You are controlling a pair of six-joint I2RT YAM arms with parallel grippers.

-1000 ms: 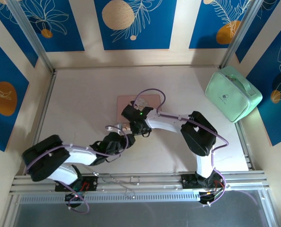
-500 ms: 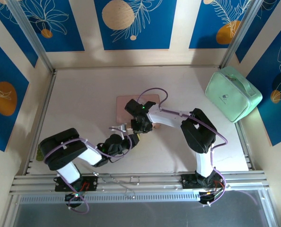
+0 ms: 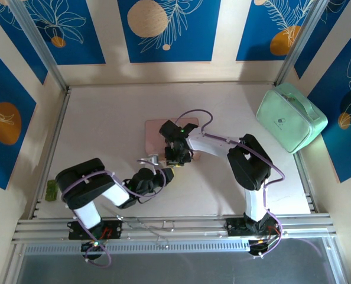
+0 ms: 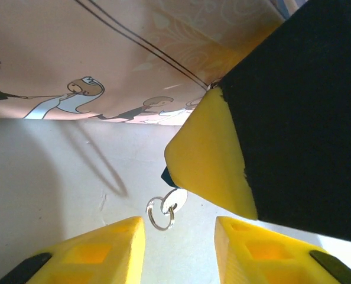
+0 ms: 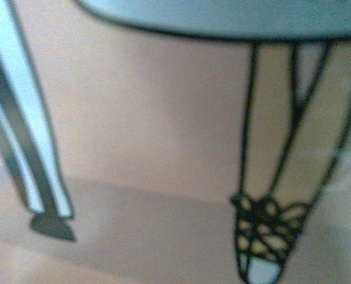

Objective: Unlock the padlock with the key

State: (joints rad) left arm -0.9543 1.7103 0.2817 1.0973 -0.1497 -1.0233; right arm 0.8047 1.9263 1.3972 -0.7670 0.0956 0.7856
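My left tool stands apart. At 12 o'clock of it the key hangs beside the padlock, under my right tool, whose grip I cannot tell. I should close squarely on the key head, slowly.

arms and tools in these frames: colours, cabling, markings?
Left arm and right arm both have white links, bulky black joint housings and a lilac cable looping alongside. A green light glows on the right wrist. The left tool has yellow wedge-shaped fingers with recessed pockets, black at the base; the right tool shows the same yellow pad on a black finger.
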